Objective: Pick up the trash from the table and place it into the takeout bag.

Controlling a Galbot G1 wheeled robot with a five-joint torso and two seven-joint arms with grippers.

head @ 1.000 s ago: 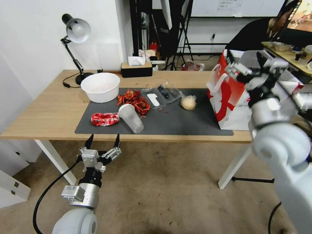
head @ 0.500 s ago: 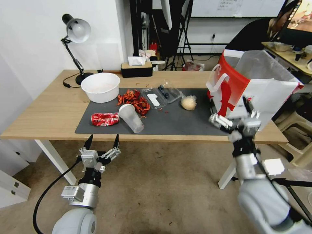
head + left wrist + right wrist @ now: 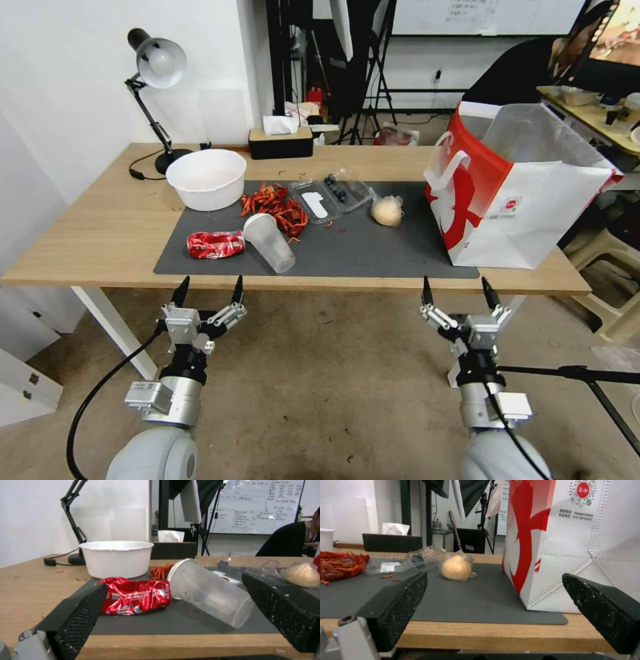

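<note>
Both grippers hang in front of the desk point(image 3: 100, 233), a little higher than its top. The left gripper point(image 3: 208, 290) is wide open and holds nothing. The right gripper point(image 3: 460, 291) is wide open too, with nothing in it.

On the grey mat point(image 3: 373, 253) lies the red can point(image 3: 215, 244), all squashed. Just beside it lies the clear cup point(image 3: 268, 241) on its side, mouth toward the can. Behind them is a pile of red shells point(image 3: 275, 205), and a white bowl point(image 3: 205, 178) stands at the mat's far left corner. A clear box point(image 3: 330, 195) sits open in the middle. The ball point(image 3: 387, 211) rests near the bag point(image 3: 513, 193), not touching it. The bag stands upright at the right end of the desk, mouth open. A lamp point(image 3: 155, 80) and a tissue box point(image 3: 280, 141) stand at the back.

The left wrist view looks from low down. There the can point(image 3: 136, 599) touches the rim of the cup point(image 3: 210, 593), with the bowl point(image 3: 116, 558) behind.

The right wrist view shows the ball point(image 3: 456, 567) wrapped in thin clear film, and the bag point(image 3: 573, 545) with its small round logo. Nothing lies on the mat between the ball and the bag.
</note>
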